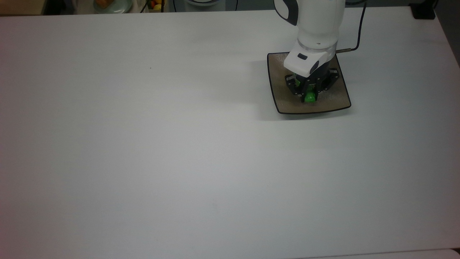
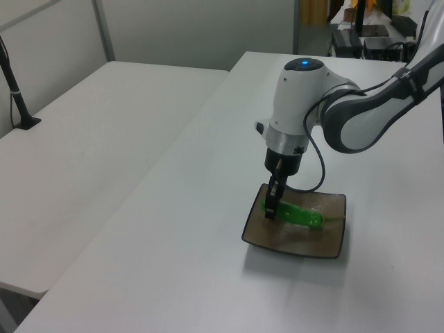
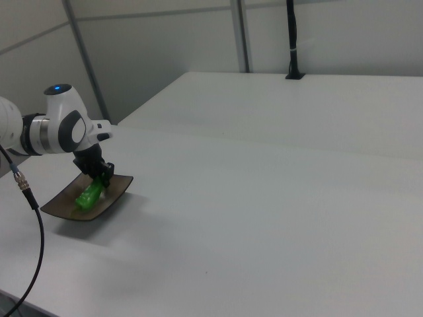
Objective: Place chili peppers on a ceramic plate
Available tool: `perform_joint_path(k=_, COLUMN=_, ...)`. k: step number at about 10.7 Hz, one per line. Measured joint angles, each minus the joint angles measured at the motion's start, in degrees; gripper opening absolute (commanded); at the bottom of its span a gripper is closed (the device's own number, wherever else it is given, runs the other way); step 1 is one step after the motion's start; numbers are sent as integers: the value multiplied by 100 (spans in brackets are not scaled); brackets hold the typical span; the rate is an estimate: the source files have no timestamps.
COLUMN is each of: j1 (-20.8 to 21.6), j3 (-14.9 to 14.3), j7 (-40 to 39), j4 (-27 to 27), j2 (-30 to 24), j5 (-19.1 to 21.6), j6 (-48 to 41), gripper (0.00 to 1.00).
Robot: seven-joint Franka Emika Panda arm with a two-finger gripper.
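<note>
A white robot arm reaches down over a square brown ceramic plate (image 1: 284, 104) sitting on a white counter (image 1: 143, 144). Its black claw (image 2: 270, 210) is closed around 1 end of a bright green chili pepper (image 2: 300, 216), which lies low across the plate's middle, apparently resting on or just above the surface.

The likely risk is in the release. The pepper is glossy and rounded, so if the claw opens while the pepper is tilted or lifts away with it sticking to a finger, it could roll or drag toward the shallow rim and off onto the counter. Pressing lower could also nudge the plate.

In the right view, the pepper (image 3: 87, 194) sits within the plate (image 3: 117, 193), beneath the claw (image 3: 100, 176).
</note>
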Motion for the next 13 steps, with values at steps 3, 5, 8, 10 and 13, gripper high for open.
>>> perform_joint_path(k=3, j1=0, j3=0, j7=5, j4=0, j2=51, j5=0, j6=10, gripper=61)
perform_joint_path(k=5, j1=0, j3=-1, j7=15, j4=1, j2=53, j5=0, j6=12, gripper=100)
perform_joint_path(k=8, j1=0, j3=-1, j7=24, j4=1, j2=53, j5=0, j6=12, gripper=100)
perform_joint_path(k=10, j1=0, j3=-1, j7=25, j4=11, j2=53, j5=-1, j6=13, gripper=100)
perform_joint_path(k=13, j1=-12, j3=-5, j7=25, j4=65, j2=10, j5=-1, j6=13, gripper=100)
